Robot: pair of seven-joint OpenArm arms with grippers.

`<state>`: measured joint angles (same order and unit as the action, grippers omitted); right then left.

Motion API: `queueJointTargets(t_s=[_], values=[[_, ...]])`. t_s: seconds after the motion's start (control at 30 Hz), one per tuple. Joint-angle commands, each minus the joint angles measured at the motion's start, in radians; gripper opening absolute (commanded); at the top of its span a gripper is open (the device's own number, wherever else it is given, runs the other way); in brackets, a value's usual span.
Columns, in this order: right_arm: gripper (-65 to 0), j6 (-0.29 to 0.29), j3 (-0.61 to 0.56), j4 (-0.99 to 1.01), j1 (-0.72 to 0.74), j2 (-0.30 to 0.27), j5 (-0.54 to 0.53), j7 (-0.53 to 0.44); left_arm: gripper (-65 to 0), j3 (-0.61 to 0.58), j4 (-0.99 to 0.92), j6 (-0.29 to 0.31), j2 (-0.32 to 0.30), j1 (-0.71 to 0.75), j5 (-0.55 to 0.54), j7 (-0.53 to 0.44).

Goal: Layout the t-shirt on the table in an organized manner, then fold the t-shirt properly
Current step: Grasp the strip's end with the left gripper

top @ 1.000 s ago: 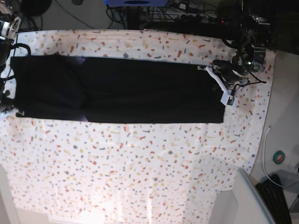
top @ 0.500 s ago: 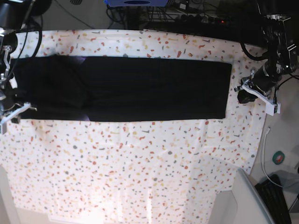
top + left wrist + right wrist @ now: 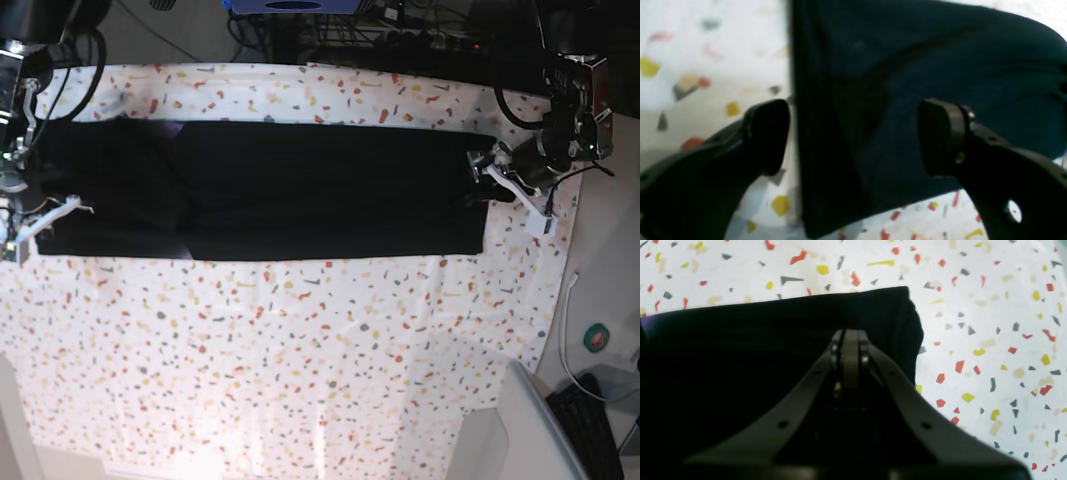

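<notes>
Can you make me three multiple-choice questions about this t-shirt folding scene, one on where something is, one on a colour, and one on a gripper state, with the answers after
1. Where does the t-shirt lie on the table?
A. In a long band along the far side
B. Bunched in the near corner
C. Hanging off the near edge

2. What colour is the t-shirt's fabric?
A. White
B. Black
C. Red

3. How do the jaws of the left gripper stand?
A. Pressed together
C. Clamped on a cable
B. Spread apart, at the shirt's end edge

Answers:
1. A, the base view shows the shirt stretched as a band across the far part of the flecked cloth.
2. B, every view shows dark black fabric.
3. B, the left wrist view shows the two pads wide apart with the shirt's edge between them.
</notes>
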<state>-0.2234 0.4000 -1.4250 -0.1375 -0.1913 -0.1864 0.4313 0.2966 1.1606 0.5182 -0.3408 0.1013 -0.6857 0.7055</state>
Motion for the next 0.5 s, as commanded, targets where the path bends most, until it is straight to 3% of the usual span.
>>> queueJointTargets(t_s=[0.0,0.13,0.3,0.33,0.4,0.47], values=[[-65.0,0.005,0.007,-0.018,0.009,-0.017,-0.008,-0.027,-8.1,0.005,-0.008,0.006,-0.014,-0.018,-0.018,-0.011],[-65.0,0.005,0.007,-0.017,0.0,-0.017,-0.008,-0.027,-8.1,0.005,-0.037,0.006,-0.016,-0.021,-0.015,-0.011],[-65.0,0.005,0.006,-0.017,-0.003,-0.017,-0.008,-0.027,-9.1,-0.015,-0.031,0.006,0.035,-0.022,0.146,-0.011],[-65.0,0.005,0.006,-0.017,-0.003,-0.017,-0.008,-0.027,-12.5,-0.037,-0.029,0.007,0.049,-0.022,0.186,-0.011],[-65.0,0.005,0.006,-0.017,-0.004,-0.017,-0.008,-0.027,-26.0,-0.066,-0.029,0.007,0.064,-0.022,0.231,-0.011],[-65.0,0.005,0.006,-0.017,-0.007,-0.017,-0.008,-0.027,-48.5,-0.067,-0.034,0.007,0.072,-0.022,0.234,-0.011]])
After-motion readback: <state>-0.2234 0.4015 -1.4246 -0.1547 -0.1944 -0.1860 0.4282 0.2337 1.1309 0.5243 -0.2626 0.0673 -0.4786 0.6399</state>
